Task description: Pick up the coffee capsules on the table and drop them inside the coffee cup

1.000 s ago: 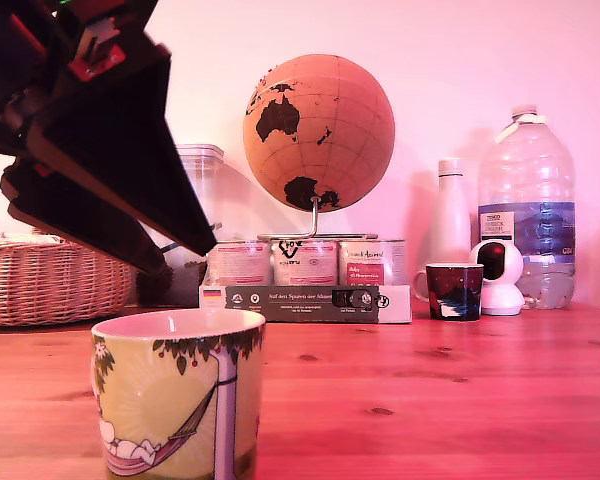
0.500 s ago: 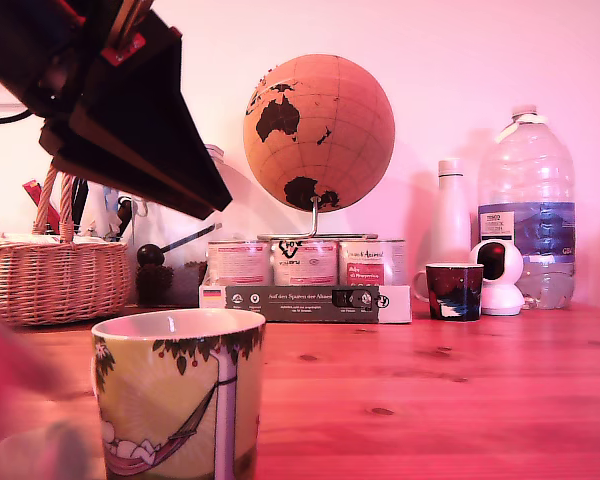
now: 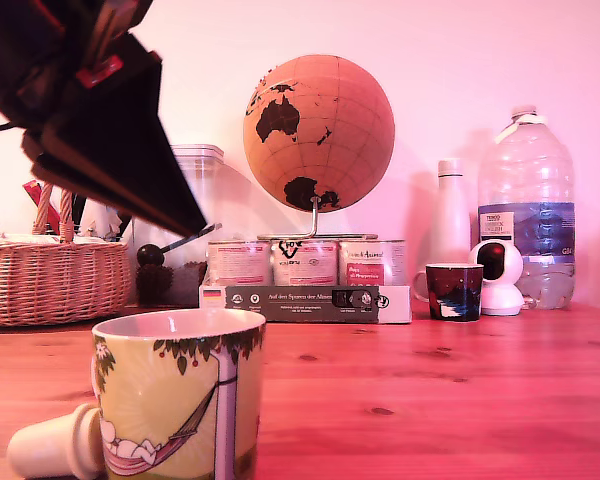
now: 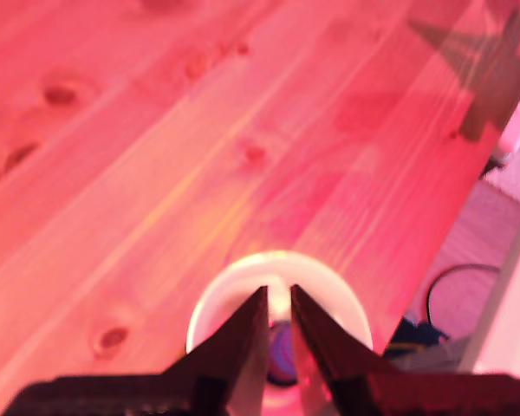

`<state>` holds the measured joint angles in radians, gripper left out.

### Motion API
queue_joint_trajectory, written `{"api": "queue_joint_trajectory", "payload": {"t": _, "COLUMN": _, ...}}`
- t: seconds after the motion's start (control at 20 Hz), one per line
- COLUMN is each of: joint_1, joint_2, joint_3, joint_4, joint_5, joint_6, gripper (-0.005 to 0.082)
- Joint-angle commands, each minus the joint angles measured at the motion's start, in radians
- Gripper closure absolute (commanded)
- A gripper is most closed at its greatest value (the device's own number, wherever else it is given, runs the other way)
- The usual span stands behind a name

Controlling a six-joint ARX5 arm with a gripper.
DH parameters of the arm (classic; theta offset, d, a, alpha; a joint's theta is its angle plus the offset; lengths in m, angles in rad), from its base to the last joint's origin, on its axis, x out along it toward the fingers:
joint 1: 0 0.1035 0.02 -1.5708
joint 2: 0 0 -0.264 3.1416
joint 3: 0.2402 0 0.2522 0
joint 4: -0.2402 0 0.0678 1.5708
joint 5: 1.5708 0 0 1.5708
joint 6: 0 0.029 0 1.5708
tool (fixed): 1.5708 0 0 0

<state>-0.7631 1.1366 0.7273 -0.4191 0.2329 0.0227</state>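
Your claw (image 3: 192, 222) hangs in the upper left of the exterior frame, its dark tip pointing down toward the coffee cup (image 3: 180, 395) and well clear of the rim. In the wrist view the claw (image 4: 278, 293) has its fingers drawn close together, with only a narrow slit between them and nothing gripped. The pale mouth of the coffee cup (image 4: 329, 286) lies directly beneath the tips. One coffee capsule (image 3: 52, 446) lies on its side on the wooden table (image 3: 430, 400) at the lower left of the exterior frame. Its flanged end is just beside the cup's wall, on the exterior view's left; contact cannot be confirmed. The cup stands upright at the bottom of the frame, left of centre. At the back of the table, note a wicker basket (image 3: 50, 282) at the left, a globe (image 3: 318, 130) at centre on tins, and a small dark cup (image 3: 453, 290) and a water bottle (image 3: 526, 210) at the right.
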Motion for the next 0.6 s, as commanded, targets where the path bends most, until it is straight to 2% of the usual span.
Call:
{"api": "queue_joint_trajectory", "payload": {"t": 0.0, "joint_1": 0.011, "joint_2": -0.018, "joint_3": -0.011, "joint_4": 0.011, "joint_5": -0.003, "joint_6": 0.009, "gripper": 0.0713}}
{"api": "queue_joint_trajectory", "payload": {"t": 0.25, "joint_1": 0.043, "joint_2": -0.164, "joint_3": -0.104, "joint_4": 0.039, "joint_5": -0.003, "joint_6": 0.031, "gripper": 0.0713}}
{"api": "queue_joint_trajectory", "payload": {"t": 0.4, "joint_1": 0.085, "joint_2": -0.280, "joint_3": -0.194, "joint_4": 0.090, "joint_5": 0.001, "joint_6": 0.031, "gripper": 0.0713}}
{"api": "queue_joint_trajectory", "payload": {"t": 0.45, "joint_1": 0.091, "joint_2": -0.327, "joint_3": -0.209, "joint_4": 0.106, "joint_5": 0.017, "joint_6": 0.029, "gripper": 0.0713}}
{"api": "queue_joint_trajectory", "payload": {"t": 0.55, "joint_1": 0.099, "joint_2": -0.394, "joint_3": -0.212, "joint_4": 0.093, "joint_5": 0.006, "joint_6": 0.023, "gripper": 0.0713}}
